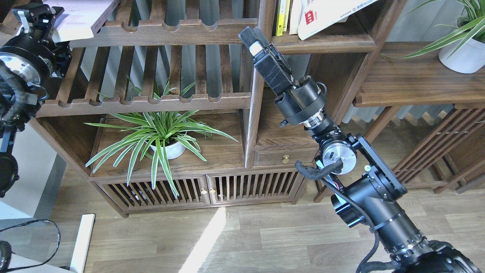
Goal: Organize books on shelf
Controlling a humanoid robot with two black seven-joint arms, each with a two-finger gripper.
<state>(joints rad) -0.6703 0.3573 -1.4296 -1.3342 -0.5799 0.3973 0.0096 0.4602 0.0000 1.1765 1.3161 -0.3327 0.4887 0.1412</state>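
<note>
A pale lilac-white book (81, 17) lies flat on the top slatted rack at the upper left. My left gripper (36, 15) is at the book's left edge; I cannot tell whether its fingers are open or touch the book. A large white book with a small red label (333, 13) leans in the flat-board shelf compartment (322, 43) at the upper right. My right gripper (251, 37) points up-left just below and left of that compartment, against the upright post, seen side-on, so its fingers cannot be told apart. The red-and-dark book is out of view.
Thin yellow upright books (282, 17) stand left of the white book. A potted spider plant (165, 140) sits on the lower board, another plant (460, 49) on the right side table. A small drawer (286, 156) and slatted cabinet doors (197, 187) are below.
</note>
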